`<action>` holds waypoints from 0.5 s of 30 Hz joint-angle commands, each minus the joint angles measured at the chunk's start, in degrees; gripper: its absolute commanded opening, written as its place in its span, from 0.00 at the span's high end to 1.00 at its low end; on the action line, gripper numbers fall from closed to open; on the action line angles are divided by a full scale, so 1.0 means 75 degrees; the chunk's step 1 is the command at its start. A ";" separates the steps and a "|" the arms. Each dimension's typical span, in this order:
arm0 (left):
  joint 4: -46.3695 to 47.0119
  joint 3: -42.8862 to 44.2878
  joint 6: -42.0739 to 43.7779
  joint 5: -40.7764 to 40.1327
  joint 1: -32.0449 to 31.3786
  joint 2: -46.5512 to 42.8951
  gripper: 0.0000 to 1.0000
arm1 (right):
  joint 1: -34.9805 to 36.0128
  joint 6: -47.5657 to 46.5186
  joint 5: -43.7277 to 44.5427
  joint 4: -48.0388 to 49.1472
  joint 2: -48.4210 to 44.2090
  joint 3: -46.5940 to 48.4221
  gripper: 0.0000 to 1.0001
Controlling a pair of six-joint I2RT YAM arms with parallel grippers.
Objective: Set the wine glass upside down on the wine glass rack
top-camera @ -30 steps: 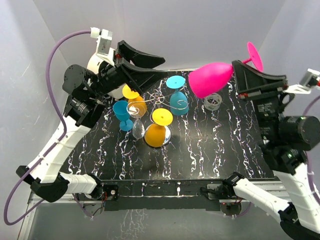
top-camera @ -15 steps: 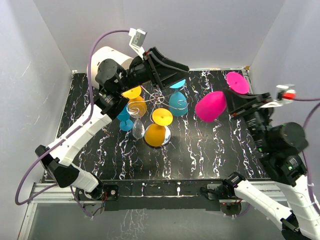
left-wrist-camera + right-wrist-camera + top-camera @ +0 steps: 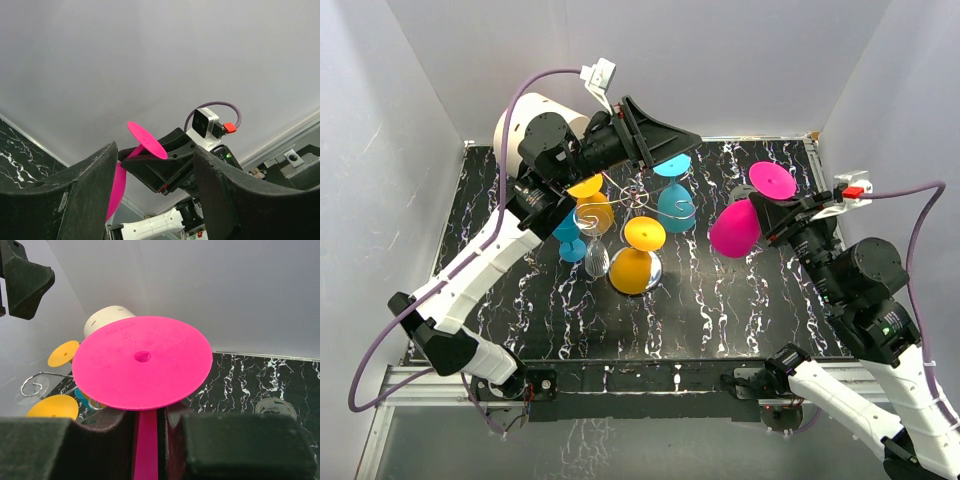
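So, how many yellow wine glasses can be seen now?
2. One yellow glass is at the rack's front, another at its back left; the left arm could hide more.

We're seeing the wine glass rack (image 3: 636, 197) standing left of centre on the table (image 3: 720, 300), other glasses (image 3: 675, 205) hanging on it. The wine glass (image 3: 735, 228) is tilting foot-up right of the rack, apart from it, in the right gripper (image 3: 766, 207). The cylinder (image 3: 517, 118) is sitting behind, far-left corner. The left gripper (image 3: 670, 135) is hovering over the rack's far side.
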 commanded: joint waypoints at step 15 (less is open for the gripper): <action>-0.0901 0.0064 -0.1310 -0.0582 -0.0735 0.0341 0.50 | 0.0007 -0.0933 -0.0223 0.1061 0.0430 -0.0360 1.00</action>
